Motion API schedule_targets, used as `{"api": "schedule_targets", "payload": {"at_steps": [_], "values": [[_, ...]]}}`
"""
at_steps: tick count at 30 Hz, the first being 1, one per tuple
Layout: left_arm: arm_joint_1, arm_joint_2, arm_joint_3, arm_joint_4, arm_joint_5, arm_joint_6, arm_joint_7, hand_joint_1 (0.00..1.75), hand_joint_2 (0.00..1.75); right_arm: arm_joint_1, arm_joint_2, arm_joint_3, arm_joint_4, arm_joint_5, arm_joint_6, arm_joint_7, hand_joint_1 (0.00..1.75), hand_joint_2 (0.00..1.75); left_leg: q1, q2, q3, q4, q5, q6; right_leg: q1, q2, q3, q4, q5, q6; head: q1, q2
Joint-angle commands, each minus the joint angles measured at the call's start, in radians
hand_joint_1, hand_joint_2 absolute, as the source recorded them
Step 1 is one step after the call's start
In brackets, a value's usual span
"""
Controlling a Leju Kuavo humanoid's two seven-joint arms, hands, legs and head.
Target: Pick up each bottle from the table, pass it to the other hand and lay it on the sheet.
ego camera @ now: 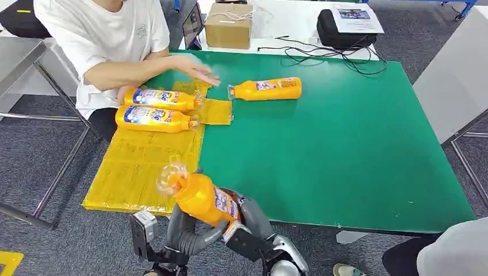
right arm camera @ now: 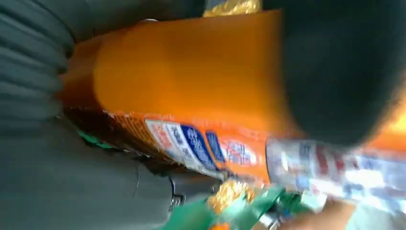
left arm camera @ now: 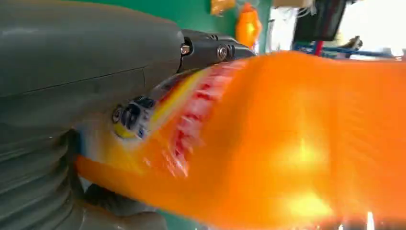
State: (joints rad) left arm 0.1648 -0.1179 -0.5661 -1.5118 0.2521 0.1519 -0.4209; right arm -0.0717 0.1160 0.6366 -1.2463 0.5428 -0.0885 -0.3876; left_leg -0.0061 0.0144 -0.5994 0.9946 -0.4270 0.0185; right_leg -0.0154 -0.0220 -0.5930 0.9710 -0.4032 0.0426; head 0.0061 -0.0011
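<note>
The green table (ego camera: 345, 149) took up most of the head view, with broad bare room across its right and near parts. The yellow sheet (ego camera: 138, 172) lay over the table's left edge, its near half uncovered. Two orange bottles lay side by side on the sheet's far end, the farther bottle (ego camera: 161, 98) and the nearer bottle (ego camera: 152, 118), caps pointing right. A person (ego camera: 103, 40) in a white shirt sat at the far left corner, one hand (ego camera: 198, 72) stretched over the table just beyond them. A fourth bottle (ego camera: 267, 89) lay on its side on the bare green, just beside the sheet, cap toward it.

At the table's near edge, beside the sheet's near right corner, the held bottle (ego camera: 201, 198) tilted upward, cap (ego camera: 171, 177) toward the sheet. The left hand (ego camera: 184, 233) and the right hand (ego camera: 244, 227) both wrapped its lower body, fingers curled close around it; the wrist views showed each hand pressed against the orange plastic.
</note>
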Motion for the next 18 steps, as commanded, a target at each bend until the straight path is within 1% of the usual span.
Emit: {"api": "schedule_targets", "payload": {"at_steps": [1,2,7,9,10,14,15,16,17,18], "values": [[-0.037,0.015,0.002,0.114,0.067,-0.07,0.048,0.0,1.75,-0.097,0.004,0.135,0.163,0.006,-0.006,0.009,1.75,1.75,0.001,0.001,0.005,-0.001,-0.002,-0.001,0.001,0.003,0.005,-0.002,-0.001,-0.002,0.0,0.0],[-0.037,0.015,0.002,0.114,0.067,-0.07,0.048,0.0,1.75,-0.097,0.004,0.135,0.163,0.006,-0.006,0.009,1.75,1.75,0.001,0.001,0.004,-0.001,-0.001,-0.001,0.0,0.002,0.003,-0.001,0.0,-0.001,0.0,0.0],[-0.037,0.015,0.002,0.114,0.067,-0.07,0.048,0.0,1.75,-0.097,0.004,0.135,0.163,0.006,-0.006,0.009,1.75,1.75,0.002,0.0,0.006,-0.001,-0.002,-0.002,0.001,0.003,0.006,-0.002,-0.001,-0.002,0.0,0.0],[-0.037,0.015,0.002,0.114,0.067,-0.07,0.048,0.0,1.75,-0.097,0.004,0.135,0.163,0.006,-0.006,0.009,1.75,1.75,0.001,0.0,0.003,-0.001,-0.001,-0.001,0.0,0.002,0.003,-0.001,-0.001,-0.001,0.0,0.0],[-0.038,0.015,0.004,0.114,0.085,-0.09,0.052,0.0,1.75,-0.095,0.003,0.139,0.161,-0.001,0.0,0.005,1.75,1.75,0.002,0.0,0.005,-0.001,-0.002,-0.002,0.001,0.003,0.005,-0.001,-0.001,-0.002,0.0,0.0],[-0.044,0.019,0.003,0.137,0.168,-0.192,0.064,0.0,1.75,-0.113,0.012,0.161,0.196,-0.027,0.018,-0.016,1.75,1.75,0.001,0.0,0.004,-0.001,-0.001,-0.002,0.001,0.002,0.004,-0.001,-0.001,-0.002,0.0,0.0],[-0.045,0.018,0.006,0.142,0.183,-0.211,0.06,0.05,1.75,-0.115,0.014,0.165,0.199,-0.031,0.02,-0.025,1.75,1.75,0.001,0.0,0.003,-0.001,-0.001,-0.001,0.0,0.002,0.003,-0.001,-0.001,-0.001,0.0,0.0],[-0.045,0.013,0.013,0.147,0.213,-0.249,0.047,1.13,1.75,-0.118,0.015,0.171,0.201,-0.035,0.024,-0.03,1.75,1.75,0.002,0.0,0.005,-0.001,-0.002,-0.002,0.001,0.003,0.005,-0.001,-0.001,-0.002,0.0,0.0],[-0.047,0.012,0.016,0.148,0.223,-0.264,0.043,1.75,1.75,-0.121,0.015,0.176,0.202,-0.037,0.026,-0.035,1.75,1.75,0.001,0.0,0.004,-0.001,-0.001,-0.002,0.001,0.003,0.004,-0.001,-0.001,-0.002,0.0,0.0],[-0.048,0.01,0.018,0.146,0.222,-0.273,0.034,1.75,1.75,-0.122,0.015,0.179,0.203,-0.038,0.026,-0.039,1.75,1.75,0.001,0.0,0.003,-0.001,-0.001,-0.001,0.001,0.002,0.003,-0.001,-0.001,-0.001,0.0,0.0]]}}
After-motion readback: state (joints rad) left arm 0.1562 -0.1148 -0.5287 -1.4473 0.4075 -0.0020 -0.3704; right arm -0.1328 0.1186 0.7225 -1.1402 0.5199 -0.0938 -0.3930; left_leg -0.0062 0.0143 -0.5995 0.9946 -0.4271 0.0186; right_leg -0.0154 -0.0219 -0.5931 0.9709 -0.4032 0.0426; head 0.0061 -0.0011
